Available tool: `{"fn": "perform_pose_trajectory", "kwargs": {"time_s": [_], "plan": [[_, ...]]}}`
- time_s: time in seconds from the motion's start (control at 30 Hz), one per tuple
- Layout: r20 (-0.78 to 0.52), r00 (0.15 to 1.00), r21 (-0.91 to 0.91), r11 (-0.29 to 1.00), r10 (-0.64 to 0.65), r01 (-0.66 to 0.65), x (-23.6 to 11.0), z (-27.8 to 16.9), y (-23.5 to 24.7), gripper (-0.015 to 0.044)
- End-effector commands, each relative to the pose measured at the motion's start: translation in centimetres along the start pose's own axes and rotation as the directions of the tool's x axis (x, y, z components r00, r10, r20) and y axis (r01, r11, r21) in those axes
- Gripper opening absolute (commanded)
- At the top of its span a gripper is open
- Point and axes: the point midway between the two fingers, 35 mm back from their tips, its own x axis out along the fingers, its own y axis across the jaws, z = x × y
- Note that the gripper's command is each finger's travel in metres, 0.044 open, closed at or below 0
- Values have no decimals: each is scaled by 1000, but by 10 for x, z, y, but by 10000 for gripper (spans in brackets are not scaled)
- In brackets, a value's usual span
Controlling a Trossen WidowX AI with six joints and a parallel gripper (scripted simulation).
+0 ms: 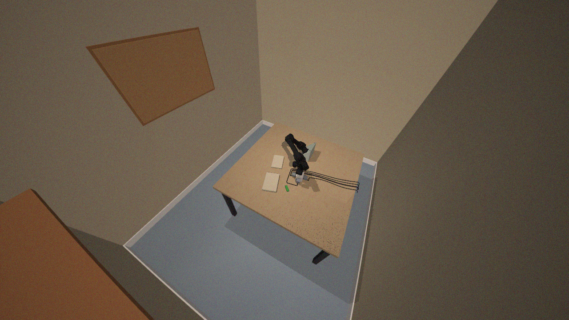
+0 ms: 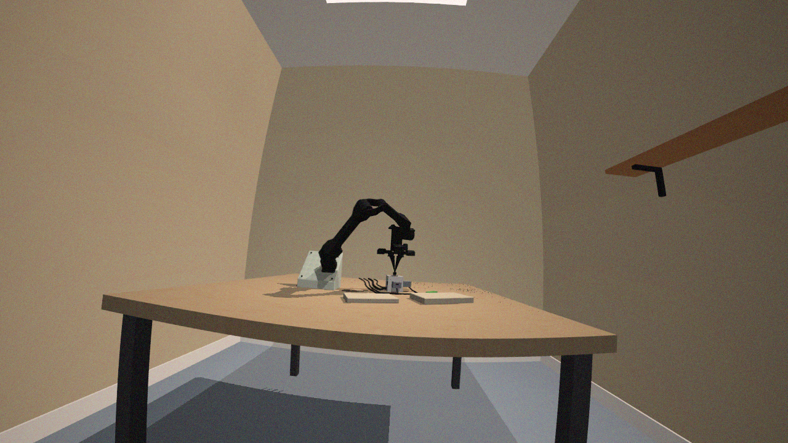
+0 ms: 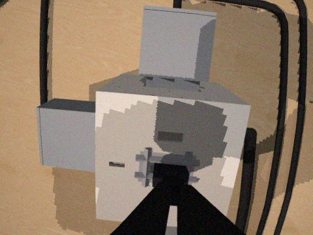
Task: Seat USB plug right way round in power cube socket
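USB plug (image 3: 171,175) pinched between fingers shows only at the wrist.

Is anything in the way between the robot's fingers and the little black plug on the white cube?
Nothing visible is. The gripper has its fingers closed right at the black plug on top of the white cube. The cables loop around the sides, away from the fingers.

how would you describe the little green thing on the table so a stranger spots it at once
Start at the wooden table and find the pale power cube under the black arm's claw. Beside it, near the larger of two flat beige pads, lies a small green block, the only bright green item there.
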Motion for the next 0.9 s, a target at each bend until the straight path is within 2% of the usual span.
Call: {"fn": "perform_pose_trajectory", "kwargs": {"time_s": [0.0, 0.87], "plan": [[0, 1000, 1, 1000, 0, 0, 0, 0, 0, 0], [0, 1000, 0, 1000, 0, 0, -10, 0, 0, 0]]}}
